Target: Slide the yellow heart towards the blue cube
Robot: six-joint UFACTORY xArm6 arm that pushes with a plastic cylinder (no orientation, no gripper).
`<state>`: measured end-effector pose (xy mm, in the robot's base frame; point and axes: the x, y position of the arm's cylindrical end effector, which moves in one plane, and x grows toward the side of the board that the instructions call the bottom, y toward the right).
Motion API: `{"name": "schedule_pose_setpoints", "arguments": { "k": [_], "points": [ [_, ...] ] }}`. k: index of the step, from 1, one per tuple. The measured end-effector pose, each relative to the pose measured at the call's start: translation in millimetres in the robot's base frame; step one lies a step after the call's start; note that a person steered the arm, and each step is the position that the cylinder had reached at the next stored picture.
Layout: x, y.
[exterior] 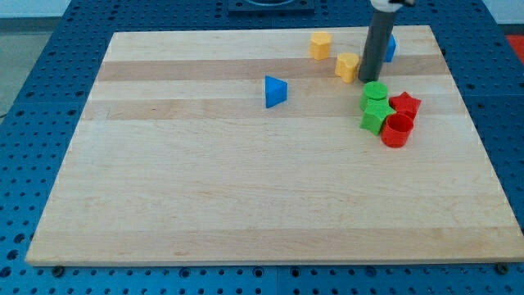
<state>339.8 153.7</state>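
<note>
The yellow heart (347, 65) lies near the view's top right of the wooden board (205, 188). The blue cube (391, 47) sits up and to the right of it, partly hidden behind my dark rod. My tip (366, 80) rests on the board right next to the heart's lower right side, just above the green cylinder (375, 92). I cannot tell whether the tip touches the heart. A second yellow block (320, 45), which looks like a pentagon, lies up and to the left of the heart.
A blue triangle (275, 91) lies left of the heart. Below my tip is a tight cluster: the green cylinder, a green star (376, 116), a red star (404, 104) and a red cylinder (397, 131). The board's top edge is close behind the blue cube.
</note>
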Motion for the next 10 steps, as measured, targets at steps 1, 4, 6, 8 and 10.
{"name": "schedule_pose_setpoints", "arguments": {
  "k": [1, 4, 6, 8, 10],
  "points": [
    [0.6, -6.5],
    [37.6, -18.4],
    [-1.3, -37.3],
    [-34.8, -33.2],
    [-59.8, -20.3]
  ]
}}
